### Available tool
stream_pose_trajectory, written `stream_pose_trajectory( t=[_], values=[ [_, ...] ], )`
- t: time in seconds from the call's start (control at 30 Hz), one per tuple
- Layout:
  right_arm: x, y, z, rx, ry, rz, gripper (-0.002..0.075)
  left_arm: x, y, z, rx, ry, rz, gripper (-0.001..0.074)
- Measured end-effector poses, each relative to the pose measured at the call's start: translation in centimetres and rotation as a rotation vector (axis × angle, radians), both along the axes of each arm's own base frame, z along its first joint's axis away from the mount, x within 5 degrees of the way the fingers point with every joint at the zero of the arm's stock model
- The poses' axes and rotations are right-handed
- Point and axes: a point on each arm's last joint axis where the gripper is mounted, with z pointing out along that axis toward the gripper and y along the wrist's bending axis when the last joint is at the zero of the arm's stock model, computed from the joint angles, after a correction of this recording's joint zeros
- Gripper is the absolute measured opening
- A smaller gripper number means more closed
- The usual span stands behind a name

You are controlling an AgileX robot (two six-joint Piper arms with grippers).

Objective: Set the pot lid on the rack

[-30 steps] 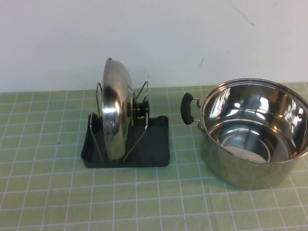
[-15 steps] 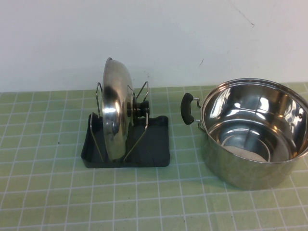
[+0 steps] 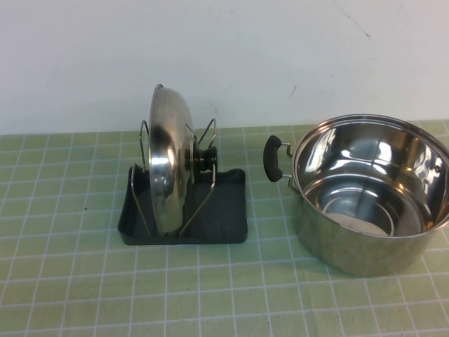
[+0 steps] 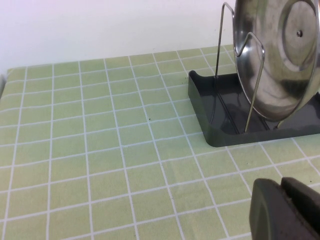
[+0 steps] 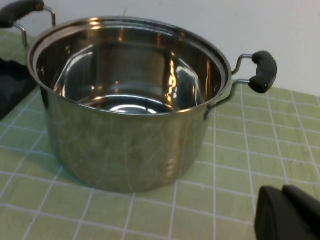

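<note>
The pot lid (image 3: 168, 165) is standing upright in the rack (image 3: 224, 217). The left claw (image 4: 287, 210) and the right claw (image 5: 290, 212) are hovering low over the table (image 3: 70, 281), both clenched and empty.

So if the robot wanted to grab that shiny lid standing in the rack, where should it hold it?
Probably the black knob. The pot lid stands on edge between the rack's wire uprights, knob pointing sideways toward the pot, so come from that side. Its smooth dome looks slippery. The left end effector and right end effector sit low at the table's near side.
</note>
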Motion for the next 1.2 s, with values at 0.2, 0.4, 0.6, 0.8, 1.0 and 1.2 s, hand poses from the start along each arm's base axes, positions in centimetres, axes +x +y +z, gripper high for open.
stream_pose_trajectory(
  t=[0.2, 0.4, 0.6, 0.8, 1.0, 1.2],
  values=[
    [-0.7, -0.2, 0.2, 0.03, -0.051, -0.065, -0.0001, 0.0, 0.0, 0.0, 0.0, 0.0, 0.0, 0.0],
    [-0.1, -0.4, -1.3, 0.008, -0.085, -0.157, -0.0001, 0.0, 0.0, 0.0, 0.0, 0.0, 0.0, -0.0001],
    [0.7, -0.4, -4.4, 0.015, -0.091, -0.174, -0.0001, 0.0, 0.0, 0.0, 0.0, 0.0, 0.0, -0.0001],
    [0.6, -0.4, -5.3, 0.054, -0.033, -0.187, -0.0001, 0.0, 0.0, 0.0, 0.002, 0.0, -0.001, -0.0001],
    [0.5, -0.4, -5.7, 0.056, 0.015, -0.198, -0.0001, 0.0, 0.0, 0.0, 0.002, 0.0, -0.001, -0.0001],
    [0.5, -0.6, -5.7, 0.058, 0.016, -0.229, -0.0001, 0.0, 0.0, 0.0, 0.002, 0.0, -0.001, -0.0001]
  ],
)
